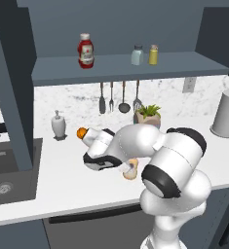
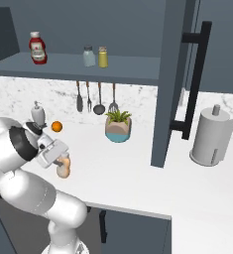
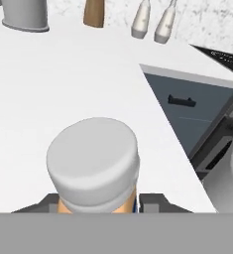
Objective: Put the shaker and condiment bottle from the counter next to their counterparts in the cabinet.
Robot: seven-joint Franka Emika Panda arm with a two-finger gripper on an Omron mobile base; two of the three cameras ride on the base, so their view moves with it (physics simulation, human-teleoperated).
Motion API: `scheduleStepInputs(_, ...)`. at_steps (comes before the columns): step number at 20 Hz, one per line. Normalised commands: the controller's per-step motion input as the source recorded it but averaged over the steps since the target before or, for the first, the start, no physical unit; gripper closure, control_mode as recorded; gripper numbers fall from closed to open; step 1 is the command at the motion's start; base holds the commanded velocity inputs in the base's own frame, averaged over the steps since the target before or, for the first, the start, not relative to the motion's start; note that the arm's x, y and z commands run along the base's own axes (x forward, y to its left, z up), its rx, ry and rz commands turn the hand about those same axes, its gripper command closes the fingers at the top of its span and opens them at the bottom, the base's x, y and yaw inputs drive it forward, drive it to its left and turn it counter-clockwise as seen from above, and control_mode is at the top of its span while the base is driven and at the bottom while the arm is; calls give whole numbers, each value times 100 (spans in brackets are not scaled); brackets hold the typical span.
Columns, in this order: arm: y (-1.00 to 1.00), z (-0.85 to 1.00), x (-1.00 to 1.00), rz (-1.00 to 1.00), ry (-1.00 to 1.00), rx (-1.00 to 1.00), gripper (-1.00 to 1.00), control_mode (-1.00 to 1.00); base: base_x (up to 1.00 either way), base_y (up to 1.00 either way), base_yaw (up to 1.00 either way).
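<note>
A dark blue-grey wall cabinet (image 1: 130, 68) hangs over a white counter (image 1: 62, 180). On its open shelf a red ketchup bottle (image 1: 85, 50) stands well apart from a pale blue-grey shaker (image 1: 137, 55), which sits just beside a yellow shaker (image 1: 153, 55). Down on the counter, the white arm bends low and its gripper (image 3: 98, 204) is clamped on either side of the peach-orange condiment bottle (image 3: 94, 166), which stands upright near the front edge, its pale cap uppermost.

Matt peach condiment bottle (image 3: 92, 166) on smooth white counter (image 3: 63, 84).
</note>
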Motion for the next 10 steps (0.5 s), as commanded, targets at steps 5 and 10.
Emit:
scheduleStepInputs(5, 11, 22, 2, 0, 0, 7, 100, -100, 0, 0, 0)
scheduleStepInputs(10, 17, 83, -9, 8, 0, 0, 100, -100, 0, 0, 0)
